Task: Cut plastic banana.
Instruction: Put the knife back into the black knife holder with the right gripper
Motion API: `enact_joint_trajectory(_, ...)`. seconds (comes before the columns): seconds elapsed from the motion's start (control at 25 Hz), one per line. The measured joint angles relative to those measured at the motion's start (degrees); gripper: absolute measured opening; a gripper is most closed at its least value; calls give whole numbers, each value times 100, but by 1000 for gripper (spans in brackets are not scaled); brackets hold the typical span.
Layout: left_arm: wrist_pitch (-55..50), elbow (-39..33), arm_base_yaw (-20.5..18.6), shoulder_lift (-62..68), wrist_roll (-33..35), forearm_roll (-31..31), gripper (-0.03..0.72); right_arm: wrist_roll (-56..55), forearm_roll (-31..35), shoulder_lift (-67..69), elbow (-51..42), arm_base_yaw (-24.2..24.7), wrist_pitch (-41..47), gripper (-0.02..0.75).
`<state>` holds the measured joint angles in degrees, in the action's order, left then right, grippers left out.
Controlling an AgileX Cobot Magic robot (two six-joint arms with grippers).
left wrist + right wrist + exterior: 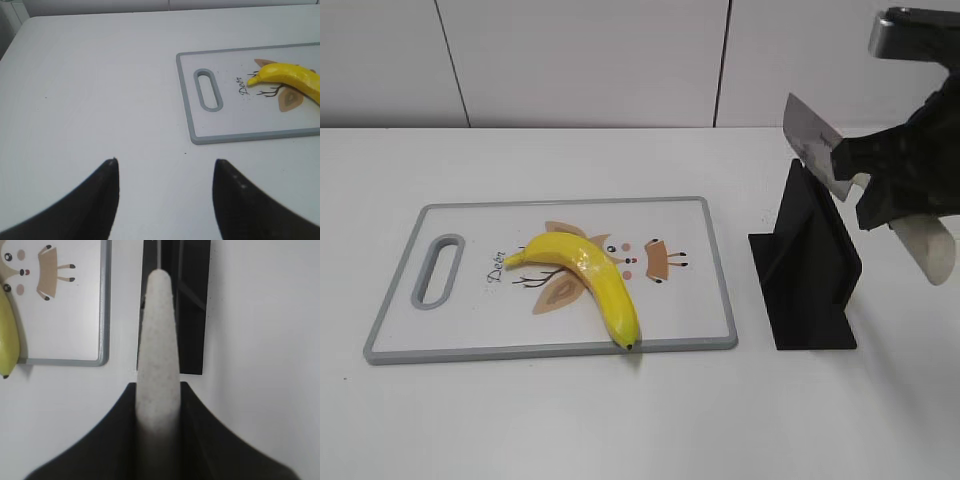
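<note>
The plastic banana (pixel 588 278) is glossy yellow and curved, with a black tip. It lies whole on the white cutting board (pixel 700 290). It also shows in the left wrist view (pixel 292 80) and at the left edge of the right wrist view (pixel 7 335). My right gripper (pixel 875 190) is shut on the knife's pale handle (pixel 158 350). It holds the knife (pixel 812 140) in the air above the black knife stand (pixel 807 270), blade pointing up and left. My left gripper (pixel 165 170) is open and empty over bare table left of the board.
The cutting board (pixel 225 135) has a grey rim, a handle slot (pixel 438 270) at its left end and a cartoon print. The black stand (pixel 192 305) is just right of the board. A white wall runs behind the table.
</note>
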<state>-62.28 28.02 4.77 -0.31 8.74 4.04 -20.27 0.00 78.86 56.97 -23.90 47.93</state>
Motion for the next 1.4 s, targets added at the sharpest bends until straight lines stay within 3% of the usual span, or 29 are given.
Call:
enact_joint_trajectory(0.84, 0, 0, 0, 0, -16, -5, 552, -188, -117, 66, -15, 0, -253, 164)
enact_joint_trajectory(1.4, 0, 0, 0, 0, -16, -5, 552, -199, 146, 473, -781, 0, -688, 164)
